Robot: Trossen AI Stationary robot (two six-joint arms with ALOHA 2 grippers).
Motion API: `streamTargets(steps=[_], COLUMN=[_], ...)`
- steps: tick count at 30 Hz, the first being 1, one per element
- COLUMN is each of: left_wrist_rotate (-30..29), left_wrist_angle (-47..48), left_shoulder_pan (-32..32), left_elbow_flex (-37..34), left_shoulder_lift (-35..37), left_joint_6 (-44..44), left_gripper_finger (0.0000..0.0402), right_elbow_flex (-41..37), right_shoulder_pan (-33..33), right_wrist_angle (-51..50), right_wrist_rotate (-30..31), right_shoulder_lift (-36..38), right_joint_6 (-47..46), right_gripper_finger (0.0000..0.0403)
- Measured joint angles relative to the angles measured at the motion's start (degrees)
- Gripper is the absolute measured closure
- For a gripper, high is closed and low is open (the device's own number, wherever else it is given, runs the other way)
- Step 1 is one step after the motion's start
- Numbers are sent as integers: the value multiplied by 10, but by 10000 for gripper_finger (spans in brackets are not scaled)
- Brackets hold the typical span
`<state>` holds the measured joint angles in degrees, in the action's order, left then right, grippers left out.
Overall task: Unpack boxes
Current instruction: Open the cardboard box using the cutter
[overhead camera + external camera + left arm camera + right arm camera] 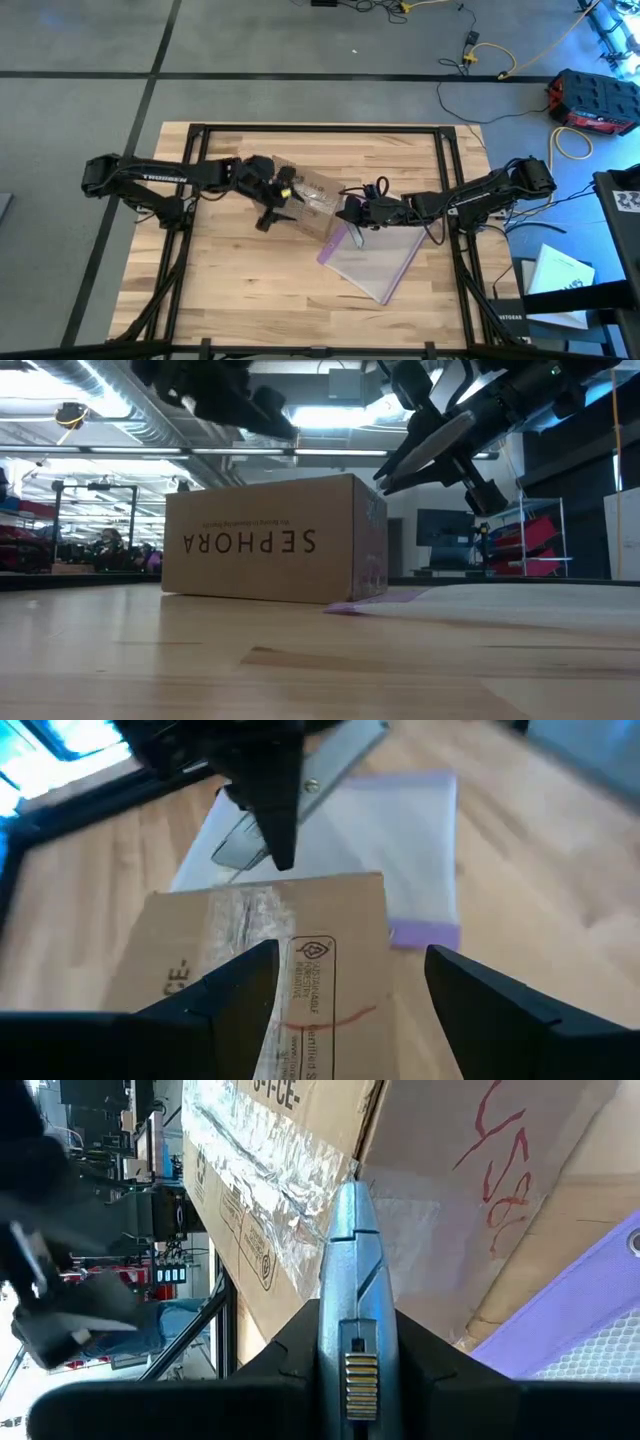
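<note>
A pale wooden table [200, 280] with a dark frame is seen on a grey floor. A brown cardboard box [312, 203] lettered SEPHORA is set near its middle, with a clear purple-edged plastic bag [375, 262] laid flat just beside it.

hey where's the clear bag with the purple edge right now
In the high view the clear bag lies flat right of the table's middle, its purple edge tucked against the cardboard box, just below the right gripper.

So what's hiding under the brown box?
A corner of the box rests on the clear bag's purple edge; elsewhere it sits on the wooden table. Its sealed inside stays hidden.
</note>
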<state>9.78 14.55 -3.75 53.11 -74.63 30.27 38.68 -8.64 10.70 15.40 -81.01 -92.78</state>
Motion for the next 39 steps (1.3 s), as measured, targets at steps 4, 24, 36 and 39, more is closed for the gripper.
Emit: streamTargets(steps=[4, 24, 36, 39], left_wrist_rotate=[-97, -216, -216, -216], left_wrist_angle=[24, -137, -177, -188], left_shoulder_pan=[53, 109, 104, 104], left_elbow_flex=[3, -13, -13, -13], left_shoulder_lift=[-4, -122, -161, -166], left_joint_6=[59, 78, 70, 63], left_gripper_finger=[163, 163, 163, 163], right_elbow_flex=[0, 0, 0, 0], right_shoulder_pan=[0, 0, 0, 0], right_wrist_angle=[1, 18, 6, -12], right_wrist_rotate=[0, 0, -3, 11], right_shoulder_lift=[0, 0, 1, 13], right_joint_6=[0, 14, -17, -17], right_gripper_finger=[352, 352, 352, 352])
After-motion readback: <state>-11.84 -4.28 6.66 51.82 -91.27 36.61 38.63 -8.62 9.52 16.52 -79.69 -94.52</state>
